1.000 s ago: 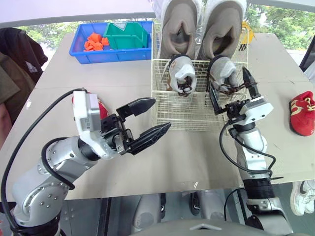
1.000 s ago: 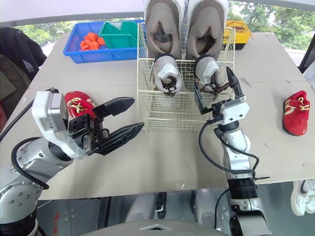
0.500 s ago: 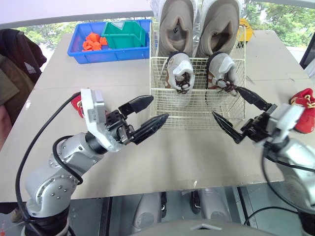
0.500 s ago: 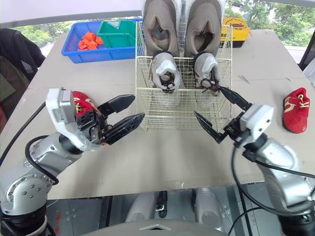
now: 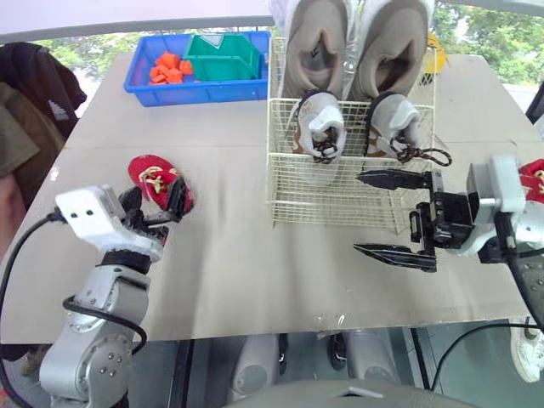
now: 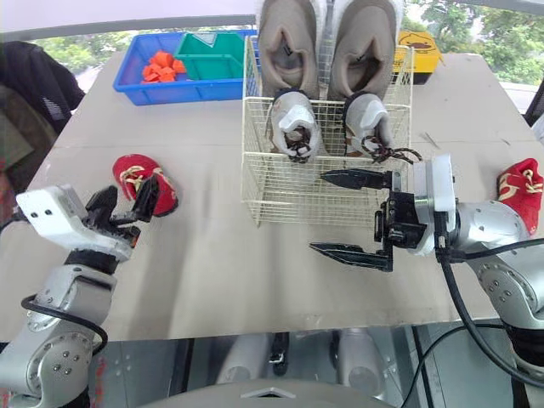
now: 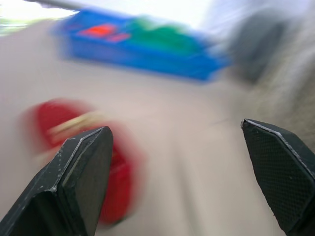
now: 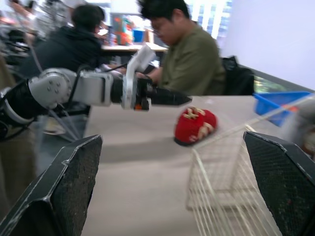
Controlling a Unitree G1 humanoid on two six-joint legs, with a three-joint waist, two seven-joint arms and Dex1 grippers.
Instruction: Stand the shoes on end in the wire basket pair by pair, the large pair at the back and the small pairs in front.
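Note:
A wire basket (image 5: 340,208) stands mid-table. Two large taupe shoes (image 5: 314,47) stand on end at its back. A small grey-and-white pair (image 5: 319,127) stands in front of them. One small red shoe (image 5: 161,177) lies on the table at the left. My left gripper (image 5: 155,200) is open right at its near end, fingers spread. Another red shoe (image 6: 518,187) lies at the far right edge. My right gripper (image 5: 359,214) is open and empty. It points left across the basket's front right corner.
A blue bin (image 5: 170,85) at the back left holds orange pieces and a green tray (image 5: 223,58). A yellow object (image 6: 416,42) sits behind the basket. A dark jacket (image 5: 34,85) hangs off the left edge. Seated people (image 8: 192,54) appear beyond the table.
My left gripper swung left and back to the red shoe. My right gripper pulled away from the basket's small shoes and turned to point left, still open.

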